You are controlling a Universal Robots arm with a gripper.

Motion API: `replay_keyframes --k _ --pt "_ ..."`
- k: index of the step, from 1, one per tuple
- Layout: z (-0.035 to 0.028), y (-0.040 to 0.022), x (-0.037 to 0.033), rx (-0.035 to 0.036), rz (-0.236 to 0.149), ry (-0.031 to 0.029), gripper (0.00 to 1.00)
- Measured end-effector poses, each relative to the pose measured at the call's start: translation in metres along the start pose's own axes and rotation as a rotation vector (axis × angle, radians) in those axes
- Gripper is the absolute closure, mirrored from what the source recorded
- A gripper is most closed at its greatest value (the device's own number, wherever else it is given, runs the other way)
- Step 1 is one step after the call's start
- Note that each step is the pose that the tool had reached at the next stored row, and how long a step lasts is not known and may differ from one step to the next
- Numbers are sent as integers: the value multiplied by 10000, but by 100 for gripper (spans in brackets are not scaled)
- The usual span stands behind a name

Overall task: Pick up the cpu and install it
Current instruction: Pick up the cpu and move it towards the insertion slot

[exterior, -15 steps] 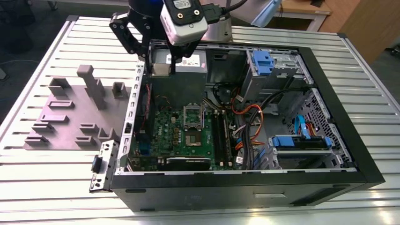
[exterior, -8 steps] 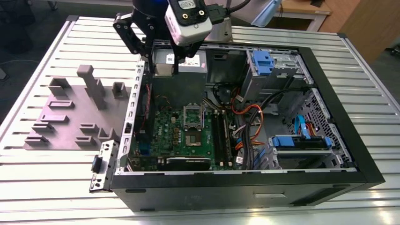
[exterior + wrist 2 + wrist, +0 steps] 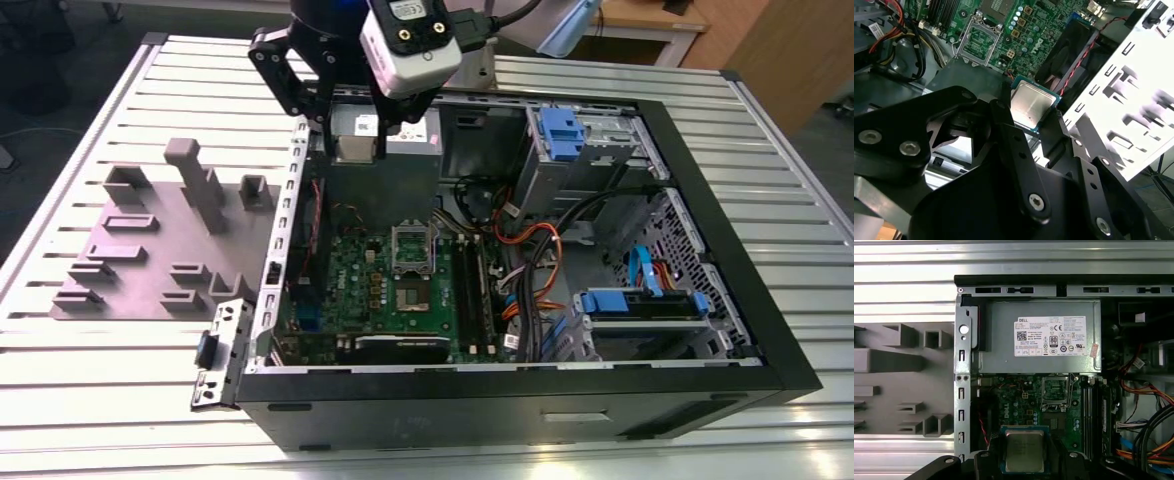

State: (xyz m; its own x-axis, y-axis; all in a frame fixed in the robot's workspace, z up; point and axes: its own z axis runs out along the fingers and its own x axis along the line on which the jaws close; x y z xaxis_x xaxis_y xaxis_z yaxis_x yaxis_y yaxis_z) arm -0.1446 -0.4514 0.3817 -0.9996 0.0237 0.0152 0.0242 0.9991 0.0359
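1. Placement of the cpu (image 3: 1024, 451): the small silvery square chip is held flat, metal top up, pinched between the black jaws. In the second wrist view the cpu (image 3: 1031, 106) is gripped along two opposite edges.
2. The chip is carried in the air and is not seated anywhere.
3. The socket frame (image 3: 1056, 391) is seen on the green motherboard (image 3: 1021, 400), well apart from the chip and below it. The chip is square, so no long axis is given. Its edges are judged roughly parallel with the frame.
4. In the exterior view the jaws are seen over the end of the case where the grey power supply box (image 3: 999, 340) sits.
5. The open black computer case (image 3: 534, 425) is laid on its side on a ribbed metal desk (image 3: 107, 390). A grey fixture block (image 3: 147, 255) is set at the exterior view's left.
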Motion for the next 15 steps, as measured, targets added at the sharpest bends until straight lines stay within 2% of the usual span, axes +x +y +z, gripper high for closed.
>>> replay_keyframes --k 15 --pt "0 1 -38 0 -1 0 53"
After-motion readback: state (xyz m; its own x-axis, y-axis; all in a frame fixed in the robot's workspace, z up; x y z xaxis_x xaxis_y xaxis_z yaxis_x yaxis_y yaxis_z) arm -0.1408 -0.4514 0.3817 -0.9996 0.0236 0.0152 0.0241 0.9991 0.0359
